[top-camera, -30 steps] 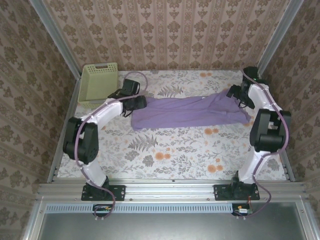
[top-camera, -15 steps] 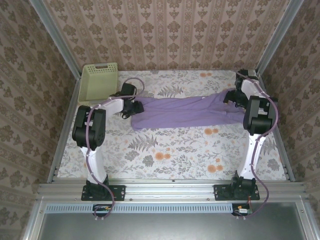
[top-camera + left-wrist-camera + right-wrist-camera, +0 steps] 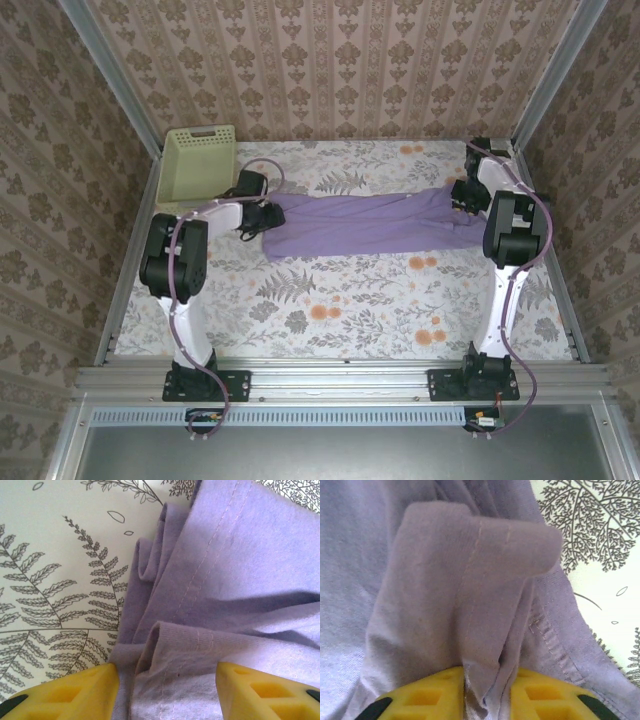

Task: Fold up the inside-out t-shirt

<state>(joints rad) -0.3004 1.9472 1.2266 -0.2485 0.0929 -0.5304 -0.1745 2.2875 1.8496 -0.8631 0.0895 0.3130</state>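
Observation:
The inside-out t-shirt (image 3: pixel 370 222) lies as a long lavender band across the far half of the table. My left gripper (image 3: pixel 268 215) is at its left end. In the left wrist view the left gripper (image 3: pixel 167 672) stands open, its yellow fingers (image 3: pixel 85 687) on either side of a raised fold of the t-shirt's (image 3: pixel 235 580) stitched hem. My right gripper (image 3: pixel 462 195) is at the shirt's right end. In the right wrist view the right gripper (image 3: pixel 487 690) is shut on a bunched fold of the t-shirt (image 3: pixel 445 580), pinched between the yellow pads.
A pale green basket (image 3: pixel 195 163) stands at the back left corner, just behind the left arm. The flowered tablecloth (image 3: pixel 350 300) is bare in front of the shirt. Papered walls and metal rails close in the table on three sides.
The right gripper has closed on the shirt's right end. Both arms have come down to the table, and the shirt lies much as before between them.

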